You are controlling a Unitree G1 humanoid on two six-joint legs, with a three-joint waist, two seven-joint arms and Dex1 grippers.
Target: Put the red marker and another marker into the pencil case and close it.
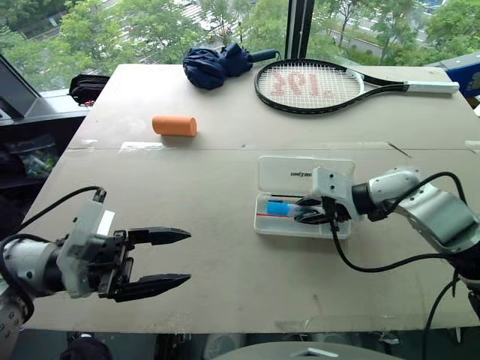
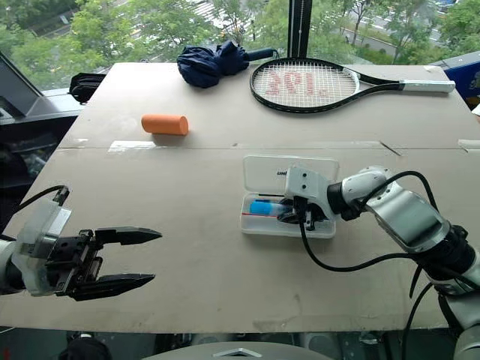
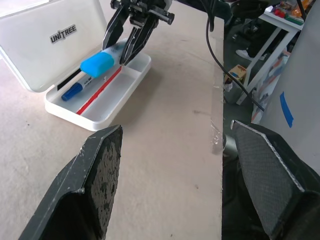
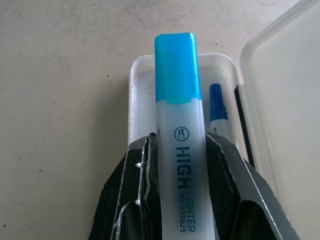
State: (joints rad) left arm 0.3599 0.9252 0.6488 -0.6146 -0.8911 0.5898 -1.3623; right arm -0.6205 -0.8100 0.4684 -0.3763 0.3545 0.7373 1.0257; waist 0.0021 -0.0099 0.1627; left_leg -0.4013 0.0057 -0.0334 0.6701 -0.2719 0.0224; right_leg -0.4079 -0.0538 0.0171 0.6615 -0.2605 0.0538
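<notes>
— Two grippers: how do we have them?
— Our right gripper [image 1: 309, 211] is clamped on a blue-capped highlighter [image 4: 179, 145], over the tray of the pencil case [image 1: 304, 176], which lies open on the table [image 1: 210, 180]. Our left gripper [image 1: 163, 260] hangs apart, fingers spread, holding nothing.
— Anything in the tray?
— We see a blue pen [image 3: 73, 91] and a red stripe.

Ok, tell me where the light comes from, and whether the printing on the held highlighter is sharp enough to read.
Left eye view: daylight from the windows beyond the table, soft and even, with faint shadows. Right wrist view: lettering on the blue highlighter is crisp, held in the right claw. Left wrist view: the left claw looms large in the foreground.
</notes>
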